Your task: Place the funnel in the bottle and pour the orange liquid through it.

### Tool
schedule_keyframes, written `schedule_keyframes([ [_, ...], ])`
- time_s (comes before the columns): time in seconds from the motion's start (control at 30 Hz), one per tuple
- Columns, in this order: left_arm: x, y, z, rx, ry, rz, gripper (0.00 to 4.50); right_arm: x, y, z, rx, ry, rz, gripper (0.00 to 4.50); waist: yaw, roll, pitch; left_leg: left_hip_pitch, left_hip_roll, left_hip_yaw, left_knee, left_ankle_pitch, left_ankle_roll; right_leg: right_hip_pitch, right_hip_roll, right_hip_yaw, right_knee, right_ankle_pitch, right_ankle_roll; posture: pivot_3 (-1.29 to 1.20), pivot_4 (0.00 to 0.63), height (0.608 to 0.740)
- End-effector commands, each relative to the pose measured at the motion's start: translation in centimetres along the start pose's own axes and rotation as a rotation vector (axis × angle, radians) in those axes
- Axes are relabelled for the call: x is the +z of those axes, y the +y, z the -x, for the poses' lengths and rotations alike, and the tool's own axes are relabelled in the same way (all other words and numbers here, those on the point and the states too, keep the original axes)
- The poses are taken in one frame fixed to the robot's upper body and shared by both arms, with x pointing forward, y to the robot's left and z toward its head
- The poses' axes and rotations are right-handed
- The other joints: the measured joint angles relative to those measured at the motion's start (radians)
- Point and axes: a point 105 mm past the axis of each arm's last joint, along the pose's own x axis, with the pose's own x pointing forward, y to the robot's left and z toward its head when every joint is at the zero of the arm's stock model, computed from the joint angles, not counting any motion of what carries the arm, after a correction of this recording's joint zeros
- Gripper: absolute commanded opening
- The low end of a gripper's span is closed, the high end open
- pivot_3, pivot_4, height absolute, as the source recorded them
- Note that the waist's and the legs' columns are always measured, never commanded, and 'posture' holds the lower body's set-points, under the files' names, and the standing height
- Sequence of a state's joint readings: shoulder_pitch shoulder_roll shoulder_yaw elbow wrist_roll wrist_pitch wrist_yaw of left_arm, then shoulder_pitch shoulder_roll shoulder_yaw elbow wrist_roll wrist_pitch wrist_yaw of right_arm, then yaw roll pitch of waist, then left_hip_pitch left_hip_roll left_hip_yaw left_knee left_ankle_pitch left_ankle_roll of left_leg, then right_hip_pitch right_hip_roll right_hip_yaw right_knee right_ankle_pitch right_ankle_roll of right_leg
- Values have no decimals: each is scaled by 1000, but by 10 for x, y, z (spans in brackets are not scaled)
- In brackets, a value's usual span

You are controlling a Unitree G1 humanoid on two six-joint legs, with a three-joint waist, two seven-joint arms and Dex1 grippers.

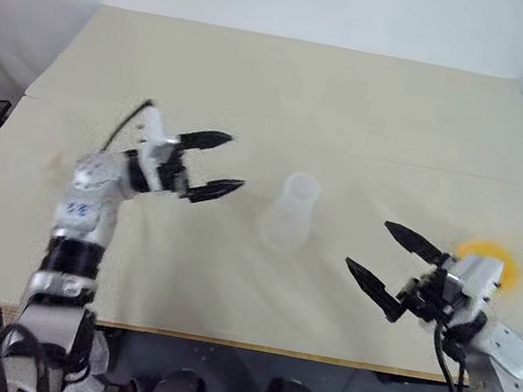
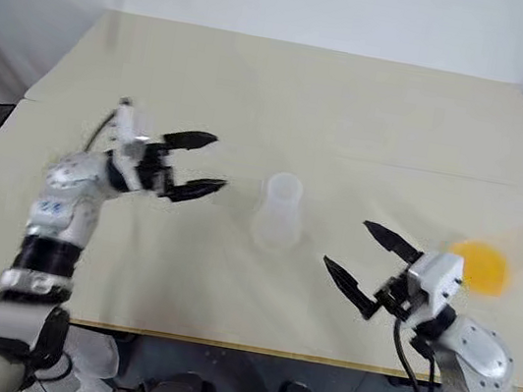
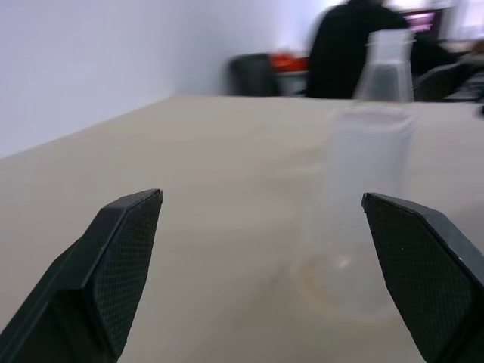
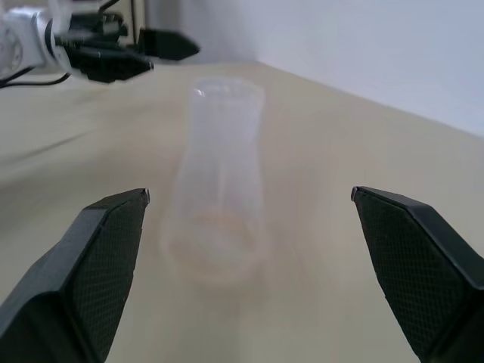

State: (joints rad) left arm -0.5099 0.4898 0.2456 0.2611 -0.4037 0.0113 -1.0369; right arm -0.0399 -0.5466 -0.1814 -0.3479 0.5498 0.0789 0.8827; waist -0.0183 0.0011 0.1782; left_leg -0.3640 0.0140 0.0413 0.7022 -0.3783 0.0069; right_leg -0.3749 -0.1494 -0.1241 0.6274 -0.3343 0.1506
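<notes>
Head view has the bottle [image 1: 291, 213] upright between my left gripper [image 1: 215, 163] and right gripper [image 1: 386, 256], both spread wide and empty, probably so either can reach it.

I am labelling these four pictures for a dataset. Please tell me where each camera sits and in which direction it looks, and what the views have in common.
Left eye and right eye views: on the head, looking forward and down over the table; both arms show, left gripper and right gripper open, either side of the bottle.
Left wrist view: on the left wrist, looking along its fingers at the bottle.
Right wrist view: on the right wrist, looking along its fingers at the bottle, with the left gripper beyond it.
Shared: every view shows the bottle.
</notes>
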Motion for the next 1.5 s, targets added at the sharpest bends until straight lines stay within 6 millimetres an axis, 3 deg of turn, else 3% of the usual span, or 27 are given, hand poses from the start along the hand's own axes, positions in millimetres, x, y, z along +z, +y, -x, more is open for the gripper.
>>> schedule_keyframes([
  [0.03, 15, 18, 55, 287, -39, -56, 4493, 9, 6, -18, 107, -40, -23, 4500, -10, 0, 0, 0, 0, 0, 0, 0, 0, 0, 0, 0, 0, 0, 0, 0, 150, 740],
  [0.2, 18, 12, 138, 664, 21, -130, 4493, 12, 12, -36, 256, -44, -17, 4500, -4, -2, 0, -1, 0, -4, 1, 0, 0, 1, -2, 0, 0, 0, 0, 0, 150, 740],
  [0.23, 20, 10, 147, 705, 22, -142, 4493, 12, 13, -38, 270, -44, -14, 4500, 1, -2, -1, -1, 0, -4, 1, 0, 0, 2, -2, 0, 0, 0, 0, 0, 150, 740],
  [0.37, 7, -24, 212, 943, 131, -60, 4493, 13, 16, -45, 360, -46, -14, 4500, 11, -2, -1, 0, 0, -4, 1, 0, 0, 2, -2, 1, -1, 0, 0, 0, 150, 740],
  [0.53, 6, -42, 239, 1111, 163, -50, 4493, 13, 19, -48, 412, -50, -18, 4500, 33, -3, -1, -1, 0, -4, 1, 0, 0, 3, -2, 0, -2, 0, 0, 0, 150, 740],
  [0.77, -6, -33, 232, 1198, 173, 4, 4493, 13, 21, -47, 426, -49, -33, 4500, 39, -4, -2, 0, -1, -3, 3, -1, 0, 4, -2, 1, -3, 0, 0, 0, 150, 740],
  [0.9, -19, -9, 207, 1141, 185, 47, 4493, 13, 20, -46, 410, -47, -29, 4500, 40, -4, -2, 0, -1, -3, 2, -1, 0, 4, -1, 1, -3, 0, 0, 0, 150, 740],
  [1.17, -39, 57, 174, 1192, 193, 125, 4493, 14, 21, -43, 381, -41, -8, 4500, 31, -5, -2, 0, -2, -2, 1, -1, 0, 3, 0, 0, -2, 0, 0, 0, 150, 740],
  [1.3, -44, 76, 150, 1136, 217, 146, 4493, 15, 22, -42, 357, -42, -4, 4500, 22, -5, -2, 0, -1, -2, 1, -1, 0, 2, 0, -3, -1, 0, 0, 0, 150, 740],
  [1.5, -52, 93, 151, 1177, 285, 143, 4493, 14, 24, -40, 329, -44, -7, 4500, 10, -5, -2, 0, -1, -1, 0, -1, 0, 2, -1, -3, -1, 0, 0, 0, 150, 740],
])
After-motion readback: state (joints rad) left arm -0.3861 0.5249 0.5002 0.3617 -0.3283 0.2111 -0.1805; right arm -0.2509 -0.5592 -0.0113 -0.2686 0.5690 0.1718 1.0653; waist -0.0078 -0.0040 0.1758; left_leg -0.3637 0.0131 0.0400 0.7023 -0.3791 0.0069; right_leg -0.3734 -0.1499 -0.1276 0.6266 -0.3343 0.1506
